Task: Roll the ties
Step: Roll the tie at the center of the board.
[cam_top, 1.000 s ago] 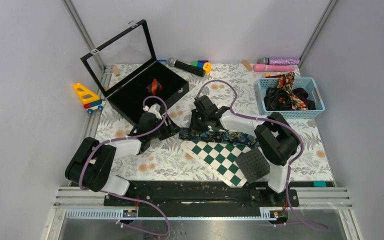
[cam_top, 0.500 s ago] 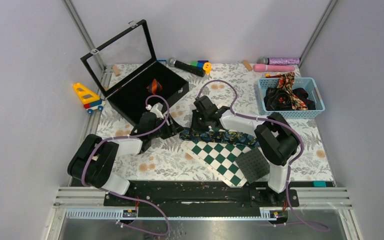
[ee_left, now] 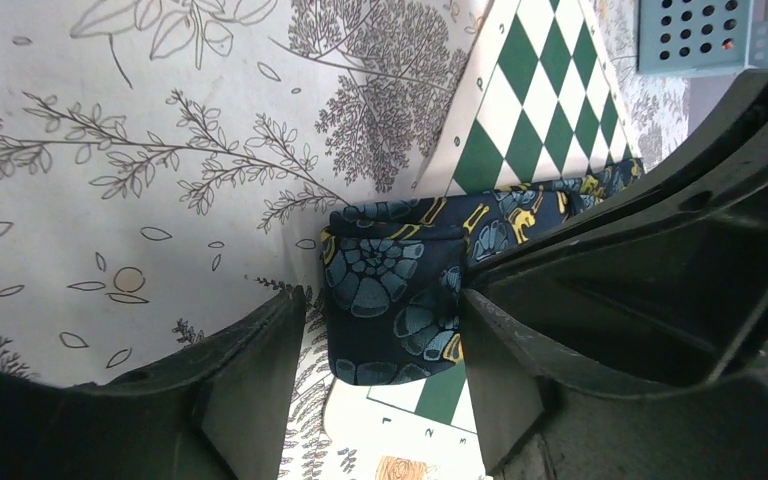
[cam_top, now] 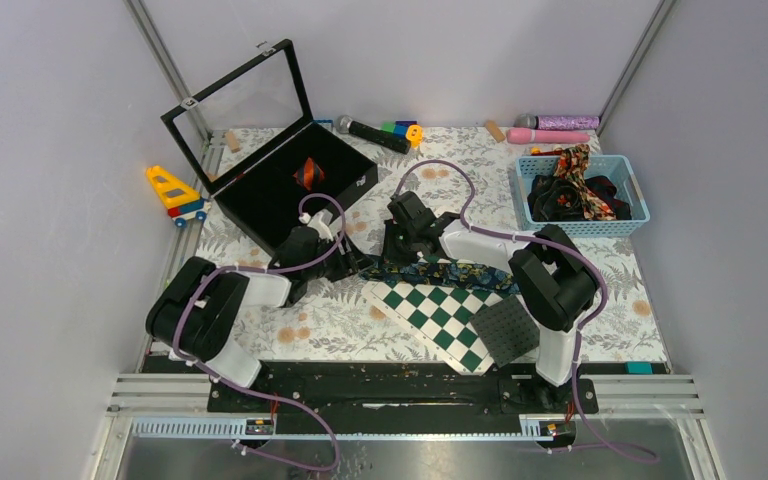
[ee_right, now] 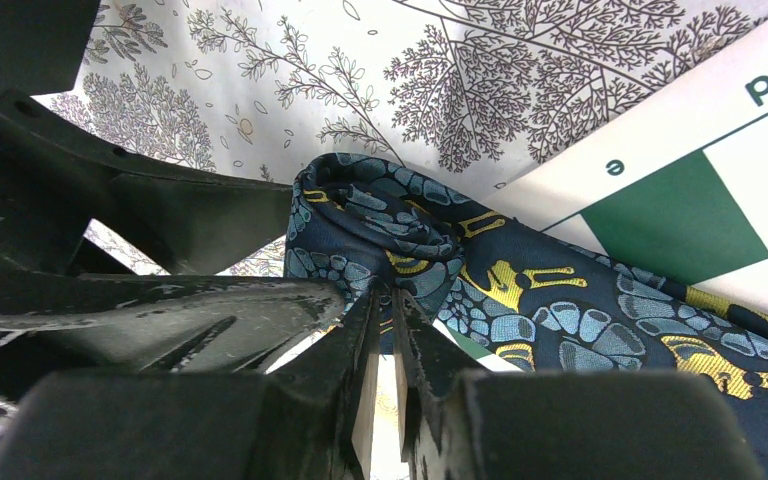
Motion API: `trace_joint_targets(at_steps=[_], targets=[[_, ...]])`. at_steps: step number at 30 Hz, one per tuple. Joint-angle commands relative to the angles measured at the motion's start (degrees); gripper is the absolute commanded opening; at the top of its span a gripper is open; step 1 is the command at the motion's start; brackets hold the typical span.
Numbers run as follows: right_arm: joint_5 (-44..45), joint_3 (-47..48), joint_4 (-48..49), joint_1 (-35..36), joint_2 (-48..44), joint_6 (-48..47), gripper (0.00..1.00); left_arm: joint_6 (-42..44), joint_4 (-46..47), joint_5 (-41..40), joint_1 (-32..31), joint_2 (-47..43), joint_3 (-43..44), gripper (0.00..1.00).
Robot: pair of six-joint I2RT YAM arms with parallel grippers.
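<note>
A dark navy-teal floral tie (cam_top: 460,272) lies across the green-and-white chequered board (cam_top: 440,320). Its left end is folded over into a small roll (ee_right: 380,225). My right gripper (ee_right: 385,300) is shut on the tie's edge just behind that roll, seen in the top view at the tie's left end (cam_top: 392,258). My left gripper (ee_left: 385,330) is open and straddles the rolled end (ee_left: 390,290), one finger on each side. More ties fill the blue basket (cam_top: 600,228). A red and black striped rolled tie (cam_top: 308,172) sits in the black box (cam_top: 260,205).
The open black box with its raised lid stands at the back left. A toy truck (cam_top: 175,193) is outside the mat on the left. A microphone (cam_top: 372,132), small blocks and pink tubes (cam_top: 550,135) line the back edge. A dark perforated square (cam_top: 508,328) lies by the right arm's base.
My left arm has swung right and forward, bringing its open gripper around the tie's rolled end. The right gripper has stayed put, still pinching the tie.
</note>
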Motion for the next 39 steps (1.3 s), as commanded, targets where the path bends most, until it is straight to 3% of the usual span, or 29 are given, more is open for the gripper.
trace_joint_targets(at_steps=[1, 9, 19, 29, 39], targets=[[1.64, 1.46, -0.67, 0.10, -0.36, -0.19, 0.16, -0.35, 4.67, 0.99, -0.91, 1.63, 1.67, 0.58], [1.36, 1.28, -0.67, -0.07, -0.32, -0.29, 0.16, -1.68, 7.62, 0.93, -1.80, 3.68, 1.37, 0.58], [0.41, 1.01, -0.60, -0.14, -1.33, -0.07, 0.16, -2.18, 8.37, 0.21, -1.98, 3.44, 0.84, 0.49], [0.50, -1.77, -0.71, -1.65, -13.52, -1.63, 0.18, -0.08, 1.08, -3.22, -2.39, -0.03, 2.80, 0.47], [3.52, -8.94, -3.16, -7.61, -26.47, -4.11, 0.18, 3.06, -7.37, -6.59, -4.01, -2.91, 6.87, 0.46]])
